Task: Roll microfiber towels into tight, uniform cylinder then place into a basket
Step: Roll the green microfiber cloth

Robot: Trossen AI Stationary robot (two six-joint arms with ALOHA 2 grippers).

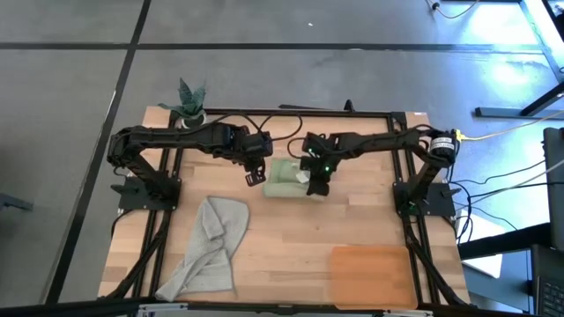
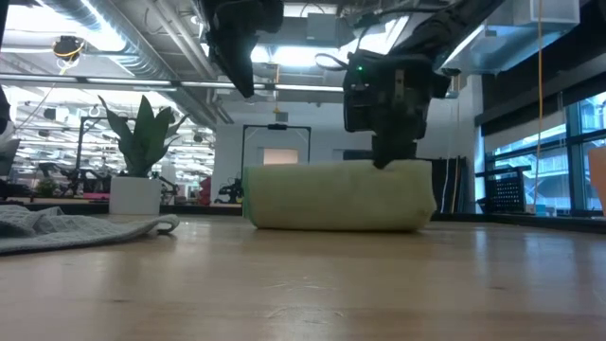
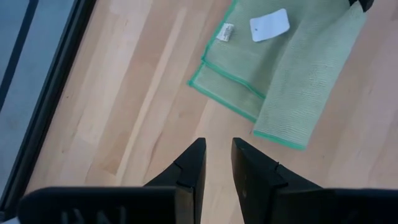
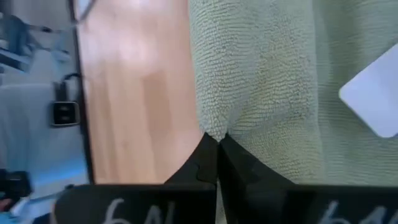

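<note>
Green towel sits folded at roughly 12 o'clock of tabletop centre, partly doubled over, not yet a cylinder. Right hand is clenched on its edge, pinching a bit of cloth at the fold. Left hand hangs just off the towel's 9 o'clock side, fingers parted a little, holding nothing.

Grey towel lies crumpled at 8 o'clock, untouched. Basket at 5 o'clock, nothing in it.

My read on the roll step:
- the pinch looks thin; take more of the edge or it may slip
- pull the edge over low and flat so layers stack tight
- bring left hand down on the far end as an anchor, otherwise the roll probably skews into a cone
- white tag should end up inside
</note>
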